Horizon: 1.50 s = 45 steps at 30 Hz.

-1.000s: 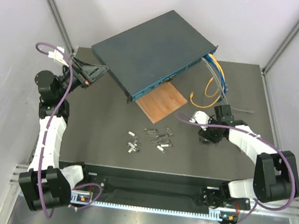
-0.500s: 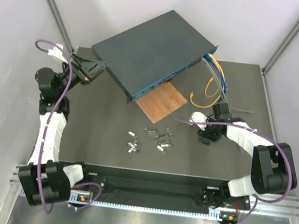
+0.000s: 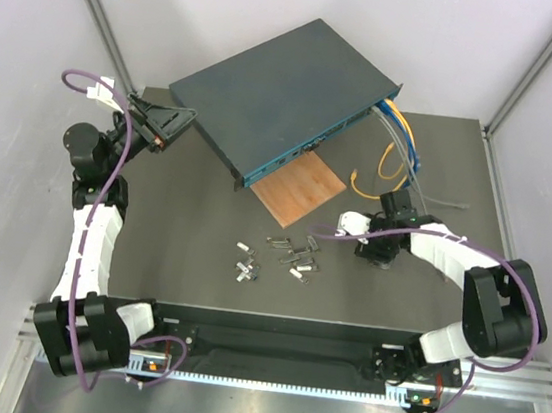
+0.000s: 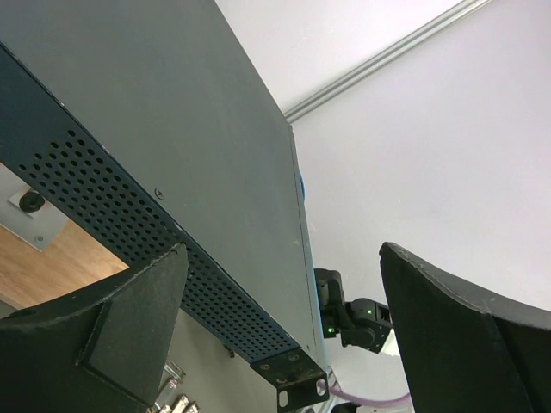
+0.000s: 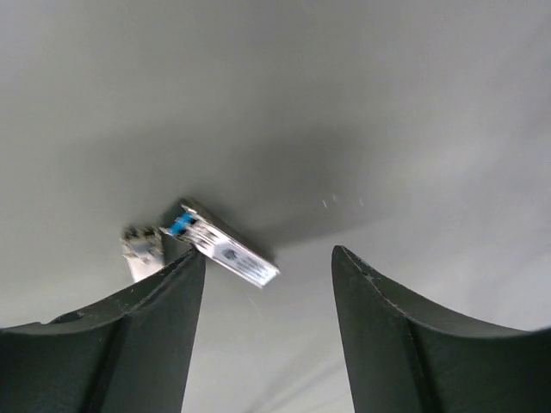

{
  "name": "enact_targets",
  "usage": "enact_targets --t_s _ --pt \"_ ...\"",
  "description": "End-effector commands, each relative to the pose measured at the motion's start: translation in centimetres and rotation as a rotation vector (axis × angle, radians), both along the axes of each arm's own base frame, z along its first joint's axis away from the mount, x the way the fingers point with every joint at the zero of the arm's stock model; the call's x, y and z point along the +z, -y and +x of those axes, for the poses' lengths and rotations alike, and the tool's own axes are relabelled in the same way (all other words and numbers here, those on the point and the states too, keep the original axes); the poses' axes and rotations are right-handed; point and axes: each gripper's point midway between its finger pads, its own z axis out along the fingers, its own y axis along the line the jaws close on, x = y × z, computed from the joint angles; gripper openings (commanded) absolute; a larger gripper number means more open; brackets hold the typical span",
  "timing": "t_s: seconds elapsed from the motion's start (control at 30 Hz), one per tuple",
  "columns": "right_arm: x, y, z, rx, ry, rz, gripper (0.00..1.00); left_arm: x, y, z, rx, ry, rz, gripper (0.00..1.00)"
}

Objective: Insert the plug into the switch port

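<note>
The switch (image 3: 280, 91) is a large dark blue-grey box lying aslant at the back, its narrow teal front face (image 3: 298, 154) turned toward me. Several small silver plugs (image 3: 290, 254) lie loose on the dark table. In the right wrist view one silver plug with a blue tab (image 5: 225, 248) lies flat just beyond the left fingertip, with another plug (image 5: 142, 245) beside it. My right gripper (image 5: 269, 251) is open and low over the table (image 3: 369, 250), nothing between its fingers. My left gripper (image 3: 180, 126) is wide open at the switch's left corner (image 4: 293, 379), empty.
A thin brown square board (image 3: 298, 187) lies in front of the switch. Blue and yellow cables (image 3: 396, 151) run from the switch's right end, with a yellow loop (image 3: 379, 184) on the table just behind the right wrist. White walls enclose the table.
My right arm has shifted left toward the scattered plugs and its jaws have widened. The left gripper has crept slightly up toward the switch's corner.
</note>
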Motion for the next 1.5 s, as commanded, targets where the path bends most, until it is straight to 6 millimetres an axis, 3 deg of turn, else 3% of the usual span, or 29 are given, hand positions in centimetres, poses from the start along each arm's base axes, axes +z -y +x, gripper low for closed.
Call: enact_targets --t_s 0.0,0.2,0.4,0.43,0.53,0.63,0.67,0.73,0.77,0.83,0.93,0.97,1.0,1.03,1.07,1.1,1.17,1.2,1.23,1.27,1.3,1.33,1.47 --pt "-1.0 -1.6 -1.8 0.104 -0.073 -0.003 0.6 3.3 0.2 -1.1 0.005 0.127 0.03 0.98" --pt "-1.8 -2.6 -2.8 0.177 -0.113 -0.024 0.49 3.8 0.3 -1.2 0.001 0.135 0.03 0.98" --pt "-1.5 -3.1 -3.3 0.163 -0.13 -0.018 0.01 4.7 0.2 -1.4 0.006 0.149 0.017 0.97" --pt "-1.1 -3.4 -3.3 0.149 -0.13 -0.002 0.0 4.9 0.2 -1.4 0.005 0.152 0.016 0.97" --pt "2.3 -4.9 -2.3 0.078 -0.088 0.113 0.0 6.2 0.2 -1.8 0.009 0.196 0.032 0.97" --pt "8.0 -6.5 -0.4 -0.032 -0.022 0.286 0.0 7.7 0.4 -2.2 0.021 0.263 0.087 0.97" --pt "10.8 -7.4 0.4 -0.044 0.003 0.367 0.0 8.2 0.4 -2.4 0.025 0.284 0.109 0.97" --pt "14.6 -7.6 1.0 -0.155 0.018 0.498 0.0 9.4 0.3 -2.6 0.051 0.34 0.18 0.97" --pt "17.7 -8.5 1.1 -0.152 0.044 0.586 0.0 9.8 0.6 -2.7 0.052 0.354 0.205 0.96" --pt "20.5 -8.6 1.1 -0.249 0.032 0.706 0.0 10.5 0.9 -2.5 0.076 0.392 0.293 0.96" --pt "25.7 -9.0 1.3 -0.35 0.04 0.917 0.0 11.0 2.9 -2.7 0.061 0.473 0.413 0.96" --pt "27.6 -9.2 1.7 -0.354 0.066 0.992 0.0 11.1 4.9 -3.0 0.027 0.5 0.432 0.96" --pt "29.8 -9.0 1.8 -0.412 0.068 1.096 0.0 10.6 5.5 -2.5 0.031 0.522 0.523 0.96" --pt "30.3 -8.9 1.4 -0.453 0.039 1.132 0.0 10.4 7.3 -2.7 0.001 0.553 0.561 0.96" --pt "32.2 -9.0 1.4 -0.462 0.058 1.208 0.0 10.0 10.2 -3.4 -0.044 0.57 0.583 0.96" --pt "33.1 -9.0 1.2 -0.537 0.003 1.282 0.0 10.3 11.4 -3.9 -0.06 0.61 0.615 0.96" --pt "35.1 -8.8 1.0 -0.562 0.013 1.396 0.0 8.6 14.9 -3.8 -0.094 0.632 0.706 0.96" --pt "35.7 -8.9 0.8 -0.614 -0.033 1.463 0.0 9.1 15.9 -3.9 -0.09 0.651 0.736 0.95" --pt "36.2 -8.8 0.7 -0.63 -0.037 1.502 0.0 7.4 17.4 -3.0 -0.109 0.644 0.81 0.95" --pt "36.9 -8.6 0.5 -0.634 -0.01 1.55 0.0 6.3 19.7 -4.2 -0.179 0.633 0.83 0.94" --pt "37.1 -8.6 0.3 -0.674 -0.051 1.598 0.0 6.6 20.5 -4.2 -0.171 0.63 0.85 0.94" --pt "37.1 -8.5 0.3 -0.694 -0.058 1.619 0.0 5.1 23.1 -5.0 -0.241 0.621 0.865 0.92" --pt "37.4 -7.8 -0.1 -0.771 -0.065 1.67 0.0 2.2 27.5 -6.7 -0.312 0.61 0.945 0.89"
